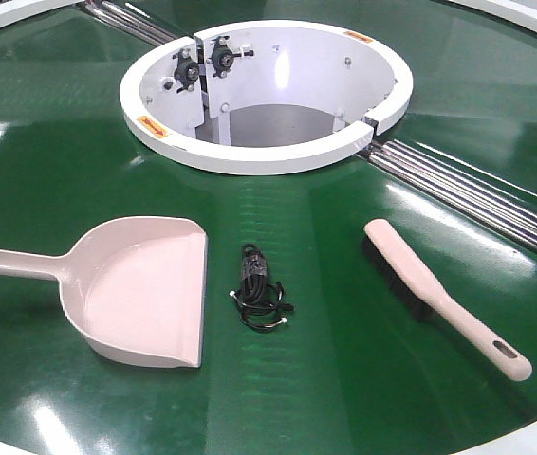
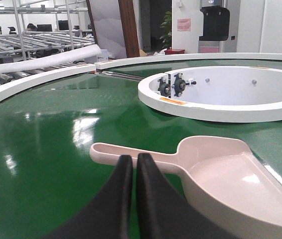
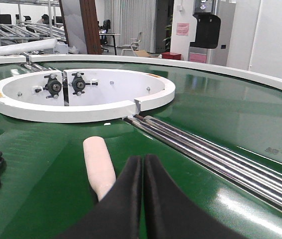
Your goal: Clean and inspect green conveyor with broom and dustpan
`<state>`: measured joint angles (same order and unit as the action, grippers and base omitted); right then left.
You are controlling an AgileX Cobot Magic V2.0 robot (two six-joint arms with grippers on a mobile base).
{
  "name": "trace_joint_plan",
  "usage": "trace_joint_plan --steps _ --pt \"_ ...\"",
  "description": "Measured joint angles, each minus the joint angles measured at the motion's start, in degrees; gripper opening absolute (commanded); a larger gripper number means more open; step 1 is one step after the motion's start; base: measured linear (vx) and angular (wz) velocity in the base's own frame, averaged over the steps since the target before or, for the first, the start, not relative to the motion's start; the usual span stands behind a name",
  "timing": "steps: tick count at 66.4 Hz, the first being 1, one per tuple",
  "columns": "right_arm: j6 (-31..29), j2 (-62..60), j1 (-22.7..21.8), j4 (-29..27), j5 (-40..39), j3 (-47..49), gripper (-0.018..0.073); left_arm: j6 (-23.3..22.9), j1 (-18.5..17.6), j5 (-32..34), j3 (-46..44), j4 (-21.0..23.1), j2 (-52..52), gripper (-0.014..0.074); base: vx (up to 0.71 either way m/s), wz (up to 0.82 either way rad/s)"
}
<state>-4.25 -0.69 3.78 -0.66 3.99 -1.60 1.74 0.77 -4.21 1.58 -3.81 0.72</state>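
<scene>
Front view: a white hub ring [image 1: 249, 156] sits in the middle of the glossy green conveyor surface [image 1: 344, 398]. In front of the ring and to its left lies the beige-pink dustpan [image 1: 145, 294], its handle pointing left. In front and to its right lies the slim broom [image 1: 439, 299], bristles down. A small black cable bundle [image 1: 261, 294] rests between them. Silver rollers [image 1: 477, 194] run out from the ring's right side. Left wrist view: the left tool [image 2: 133, 162] has its black fingers nearly together, holding nothing. It is on the near side of the dustpan's handle, with the ring beyond. Right wrist view: the right tool [image 3: 142, 162] is likewise narrow and empty. The broom's rounded end is just to its left, short of the ring.
</scene>
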Motion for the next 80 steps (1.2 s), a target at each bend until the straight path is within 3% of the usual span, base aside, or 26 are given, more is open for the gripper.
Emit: trace_joint_plan --steps 69,80 --pt "0.0 0.0 0.0 0.0 0.0 0.0 -0.0008 0.0 0.0 0.0 0.0 0.0 0.0 -0.0006 0.0 0.0" --pt "0.0 0.0 0.0 0.0 0.0 0.0 -0.0008 0.0 0.0 4.8 0.0 1.1 0.0 -0.0006 0.0 0.0"
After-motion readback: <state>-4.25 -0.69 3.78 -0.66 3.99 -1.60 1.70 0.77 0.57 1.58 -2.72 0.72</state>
